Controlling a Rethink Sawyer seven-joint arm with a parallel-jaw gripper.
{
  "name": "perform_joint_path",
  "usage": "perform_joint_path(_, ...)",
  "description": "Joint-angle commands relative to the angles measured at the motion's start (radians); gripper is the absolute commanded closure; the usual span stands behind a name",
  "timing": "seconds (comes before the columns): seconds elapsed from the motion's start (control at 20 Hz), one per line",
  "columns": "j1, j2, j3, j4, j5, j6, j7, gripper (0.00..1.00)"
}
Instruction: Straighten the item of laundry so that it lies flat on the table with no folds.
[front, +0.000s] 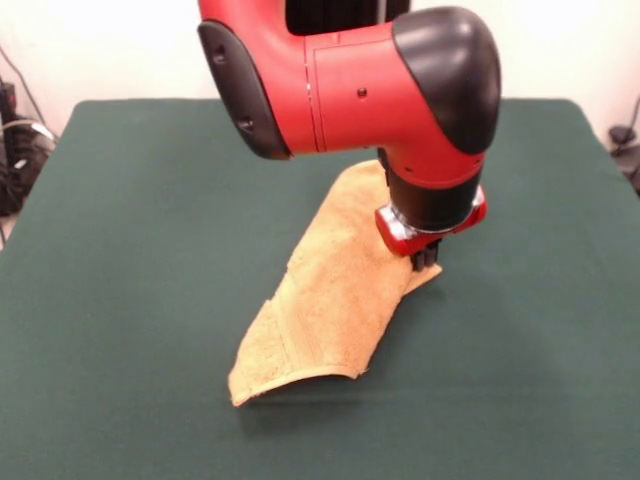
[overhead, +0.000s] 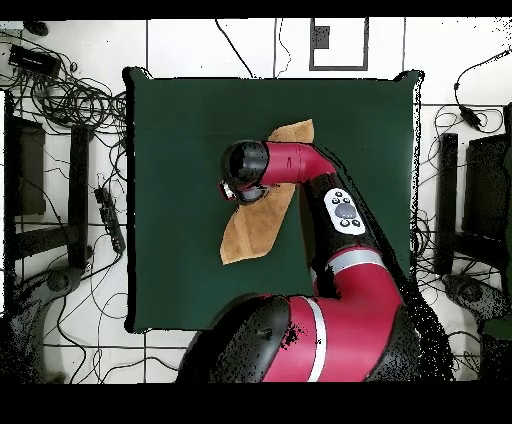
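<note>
The orange-tan towel (front: 325, 290) lies folded in a long strip on the middle of the dark green table (front: 120, 250), running from the far side toward the front. Its front end arches a little off the table and casts a shadow. My gripper (front: 428, 258) points down at the strip's right edge, about halfway along, and is shut on the towel there, with a small corner sticking out beside it. In the overhead view the towel (overhead: 255, 230) runs diagonally across the table (overhead: 170, 150), and the arm's head covers the gripper (overhead: 236, 191) and the strip's middle.
My red arm (overhead: 340, 215) reaches over the table from its base side. Cables and dark equipment (overhead: 60, 100) lie on the floor around the table. Green table top shows on all sides of the towel.
</note>
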Motion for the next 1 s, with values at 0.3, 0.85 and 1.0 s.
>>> perform_joint_path(0.3, 0.038, 0.097, -0.024, -0.044, -0.001, 0.008, 0.128, 1.0)
perform_joint_path(0.85, -0.067, 0.137, 0.082, 0.032, -0.023, -0.33, 0.029, 1.0)
perform_joint_path(1.0, -0.146, 0.166, 0.175, 0.084, -0.046, -0.511, -0.036, 1.0)
